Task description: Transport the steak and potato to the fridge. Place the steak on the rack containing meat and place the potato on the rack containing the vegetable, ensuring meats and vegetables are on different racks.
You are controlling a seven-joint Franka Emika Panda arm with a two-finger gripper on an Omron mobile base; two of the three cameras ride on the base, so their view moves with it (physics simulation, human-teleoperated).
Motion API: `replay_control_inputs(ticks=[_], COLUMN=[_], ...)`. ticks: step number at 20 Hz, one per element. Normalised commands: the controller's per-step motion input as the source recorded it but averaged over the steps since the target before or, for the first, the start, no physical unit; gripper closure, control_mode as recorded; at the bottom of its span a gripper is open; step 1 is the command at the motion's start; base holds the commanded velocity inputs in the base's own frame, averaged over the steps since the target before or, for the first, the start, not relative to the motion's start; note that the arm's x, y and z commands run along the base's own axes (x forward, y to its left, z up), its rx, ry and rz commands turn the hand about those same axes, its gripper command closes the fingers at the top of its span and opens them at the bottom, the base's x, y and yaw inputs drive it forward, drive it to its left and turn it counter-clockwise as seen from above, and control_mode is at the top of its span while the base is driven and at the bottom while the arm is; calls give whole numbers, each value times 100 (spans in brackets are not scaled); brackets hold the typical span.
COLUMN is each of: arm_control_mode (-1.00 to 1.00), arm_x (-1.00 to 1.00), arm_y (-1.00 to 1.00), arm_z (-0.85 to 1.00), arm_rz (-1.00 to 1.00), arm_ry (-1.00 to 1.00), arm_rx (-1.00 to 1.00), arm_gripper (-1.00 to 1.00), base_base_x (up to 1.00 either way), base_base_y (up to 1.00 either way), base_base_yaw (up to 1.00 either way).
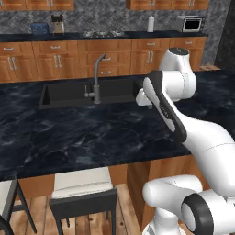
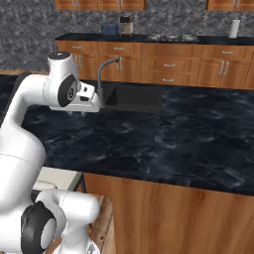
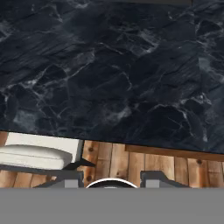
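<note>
nothing looks done yet: claw [image 3: 112, 183] at the frame's bottom is open and empty over the dark counter [image 3: 109, 70]. steak, potato and fridge all wait.

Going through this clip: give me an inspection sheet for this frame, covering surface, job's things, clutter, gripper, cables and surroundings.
Surface: black marbled counter with a sink and a grey faucet set in it.
Job's things: nothing seen.
Clutter: nothing seen on the near counter.
Gripper: gripper open, holding nothing, above the counter's near edge; it looks down on counter, wood floor and a stool.
Cables: nothing seen.
Surroundings: white-seated stool at the counter's front; wooden cabinets behind; on the back counter a coffee machine, paper towel roll and microwave.
</note>
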Motion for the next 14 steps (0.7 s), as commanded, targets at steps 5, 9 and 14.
replay_control_inputs(ticks=[5, 9, 14], arm_control_mode=[-100, -100, -100], arm_x=[-47, -90, -76], arm_y=[0, 0, 0], arm_z=[0, 0, 7], arm_rz=[0, -1, -7], arm_ry=[-9, -12, -10], arm_rx=[0, 0, 0], arm_gripper=[-100, -100, -100], base_base_x=[0, 0, 0], base_base_y=[0, 0, 0], base_base_yaw=[0, 0, 0])
